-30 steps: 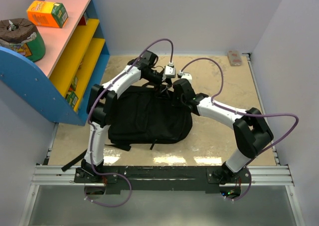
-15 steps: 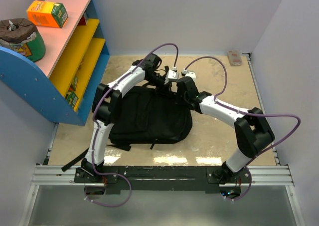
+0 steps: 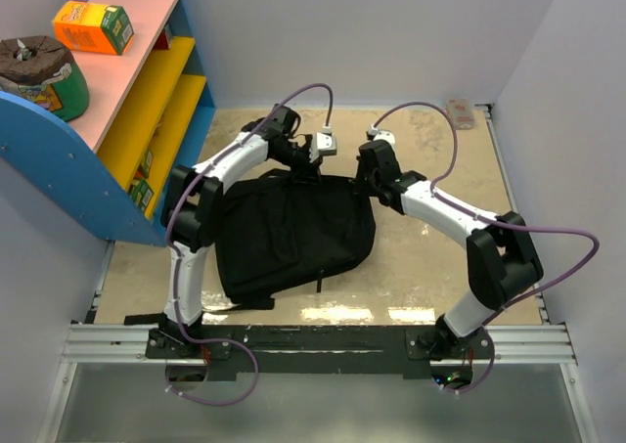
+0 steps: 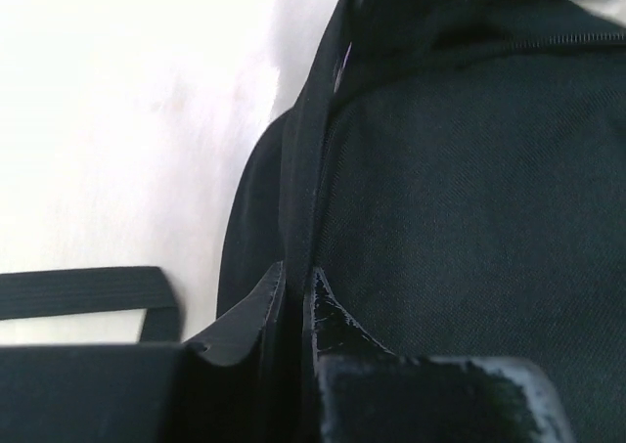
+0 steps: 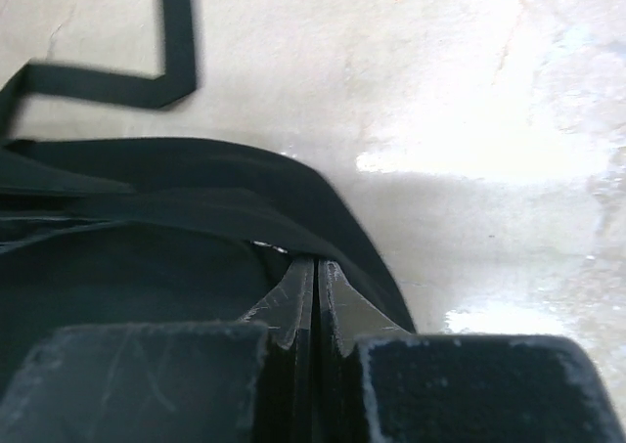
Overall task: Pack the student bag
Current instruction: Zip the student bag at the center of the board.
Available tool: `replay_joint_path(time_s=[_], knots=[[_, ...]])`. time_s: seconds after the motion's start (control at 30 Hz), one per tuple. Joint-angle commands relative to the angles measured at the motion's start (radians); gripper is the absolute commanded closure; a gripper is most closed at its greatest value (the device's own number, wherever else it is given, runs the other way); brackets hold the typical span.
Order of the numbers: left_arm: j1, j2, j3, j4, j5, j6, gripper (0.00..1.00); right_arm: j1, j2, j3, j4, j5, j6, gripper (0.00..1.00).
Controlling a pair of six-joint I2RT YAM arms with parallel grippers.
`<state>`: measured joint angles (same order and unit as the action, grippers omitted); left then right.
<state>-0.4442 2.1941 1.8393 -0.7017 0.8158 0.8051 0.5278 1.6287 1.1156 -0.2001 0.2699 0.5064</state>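
Black fabric fills much of the left wrist view. The student bag [image 3: 293, 233] lies flat on the beige table [image 3: 430, 257], about mid-table, between the two arms and nearer the left one. Its top edge faces the back wall.

Left gripper [image 3: 305, 166]: at the bag's far edge, left of centre. In the left wrist view, the left gripper [image 4: 296, 301] has its fingers [image 4: 256, 311] drawn in to a narrow slit. A raised ridge of the bag's fabric runs straight into that slit, so the left gripper has the bag pinched. A flat webbing strap [image 4: 88, 291] lies on the pale table just left of the fingers.

Right gripper [image 3: 367, 176]: at the bag's far right corner. In the right wrist view, the right gripper [image 5: 315, 291] has its fingers [image 5: 337, 296] pressed fully together, with only a hairline between them. The tips sit right at the bag's curved rim. Cannot tell whether any fabric is caught between them. A loose strap [image 5: 147, 83] trails in a bend across the bare table beyond the rim.

Surroundings: a blue shelf unit [image 3: 59, 159] with a pink top and yellow shelves stands at the table's left side, well apart from the bag. An orange carton [image 3: 93, 26] rests on its top. A small tan object [image 3: 460, 112] lies in the far right corner; too small to identify.
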Motion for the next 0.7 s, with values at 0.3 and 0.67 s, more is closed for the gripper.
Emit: replay_joint_path(time_s=[0.3,0.67], knots=[[0.176,-0.275,-0.305,-0.053,-0.099,-0.132,1.00,-0.097,-0.093,-0.014,-0.042,0.066,-0.095,1.00],[0.161,-0.357,-0.176,-0.251,0.037,-0.023,0.00,-0.100,-0.049,0.056,0.008,-0.113,-0.112,1.00]])
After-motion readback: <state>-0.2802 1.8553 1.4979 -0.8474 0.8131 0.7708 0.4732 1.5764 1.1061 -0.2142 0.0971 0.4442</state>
